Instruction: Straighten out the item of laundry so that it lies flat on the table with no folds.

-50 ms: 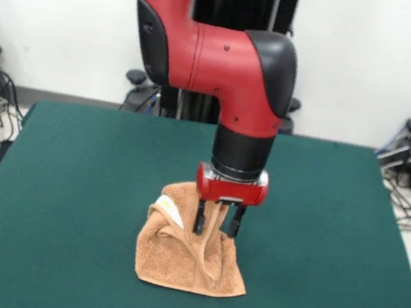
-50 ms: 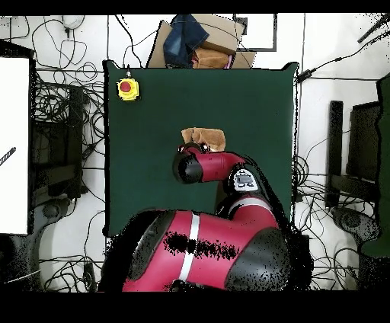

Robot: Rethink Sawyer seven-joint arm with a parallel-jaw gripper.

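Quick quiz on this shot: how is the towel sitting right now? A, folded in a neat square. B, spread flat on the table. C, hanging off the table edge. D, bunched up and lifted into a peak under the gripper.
D: the towel rises in crumpled folds to the gripper, whose jaws pinch its top.

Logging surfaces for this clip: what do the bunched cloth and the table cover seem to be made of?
The towel looks like orange-tan terry cloth: a soft, nubby, matte pile that bunches in limp folds where the tool grips it. The table seems covered in dark green felt-like fabric: flat and matte, with no sheen or visible weave.
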